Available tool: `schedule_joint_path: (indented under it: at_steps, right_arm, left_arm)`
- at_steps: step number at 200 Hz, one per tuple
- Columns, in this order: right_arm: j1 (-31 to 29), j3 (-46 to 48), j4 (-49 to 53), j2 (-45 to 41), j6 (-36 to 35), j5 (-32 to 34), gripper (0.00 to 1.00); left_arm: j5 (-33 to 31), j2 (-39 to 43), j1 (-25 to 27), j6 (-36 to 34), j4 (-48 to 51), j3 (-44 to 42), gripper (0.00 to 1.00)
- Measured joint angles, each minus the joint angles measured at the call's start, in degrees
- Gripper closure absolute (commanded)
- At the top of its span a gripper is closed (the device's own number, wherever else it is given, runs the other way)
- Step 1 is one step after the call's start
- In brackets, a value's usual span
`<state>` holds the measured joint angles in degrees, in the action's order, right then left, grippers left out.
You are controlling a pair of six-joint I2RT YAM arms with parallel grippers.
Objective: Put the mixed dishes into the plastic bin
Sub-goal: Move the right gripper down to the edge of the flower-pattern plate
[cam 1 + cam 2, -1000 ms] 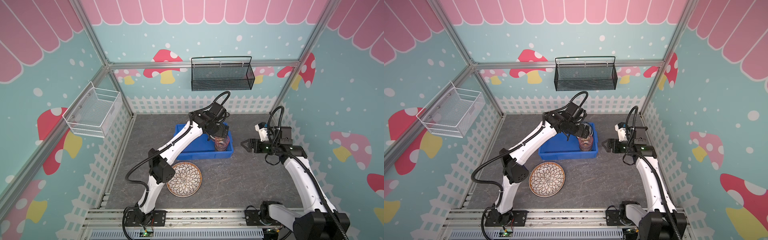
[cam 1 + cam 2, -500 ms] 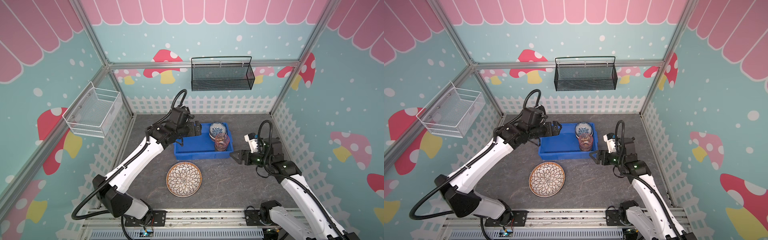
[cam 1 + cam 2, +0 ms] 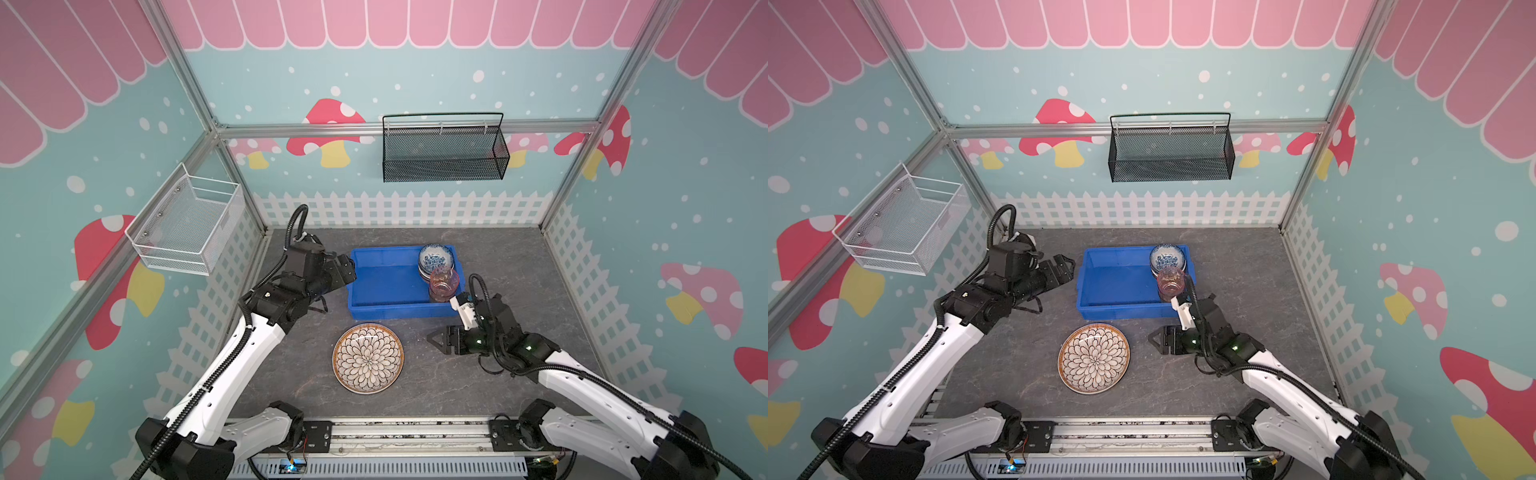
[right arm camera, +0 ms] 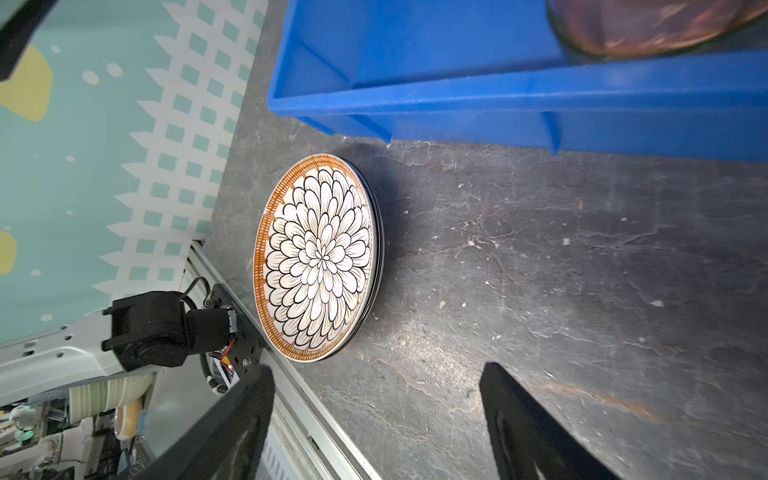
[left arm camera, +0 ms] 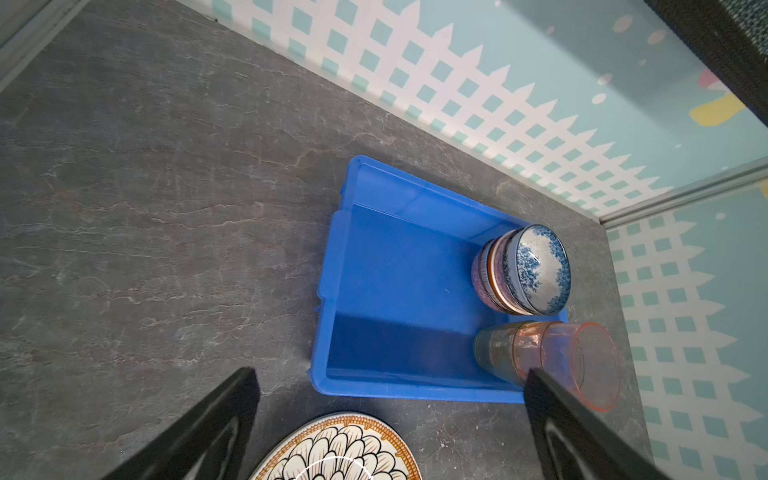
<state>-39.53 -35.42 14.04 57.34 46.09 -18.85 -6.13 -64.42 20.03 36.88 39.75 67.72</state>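
Fingers of the left gripper (image 3: 350, 272) stand spread just beside the plastic bin (image 3: 386, 282); the right gripper (image 3: 435, 339), fingers likewise spread, hovers near the petal-pattern plate (image 3: 368, 358) on the tabletop (image 3: 519, 257). In the bin's right end sit stacked bowls (image 3: 435, 258) and cups (image 3: 444, 284).

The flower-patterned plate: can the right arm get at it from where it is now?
Probably yes. The right pincer is open and points at the plate, with only bare table between them. The blue bin stands apart, out of the way.
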Motion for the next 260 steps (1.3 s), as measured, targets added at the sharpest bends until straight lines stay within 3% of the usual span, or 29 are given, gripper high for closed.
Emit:
schedule_joint_path:
  at_steps: [38, 83, 155, 260]
  right_arm:
    - [-7.21, -0.09, -4.94, 7.93, 2.75, 5.09, 0.23]
    - [-11.61, -3.39, -8.11, 16.35, 3.39, 8.52, 0.29]
    - [-12.44, -7.74, -12.00, 24.24, 2.16, 8.79, 0.39]
    - [-12.98, -10.32, -13.55, 31.69, 0.46, 7.17, 0.43]
  left_arm:
    - [0.09, 1.68, -3.34, 0.70, 2.25, -2.62, 0.00]
    - [0.33, 2.89, -6.75, 1.55, 5.90, -7.32, 0.00]
    - [2.95, 8.48, -12.46, 1.55, 10.14, -14.03, 0.00]
    - [7.30, 11.10, -13.70, 2.62, 11.45, -19.98, 0.01]
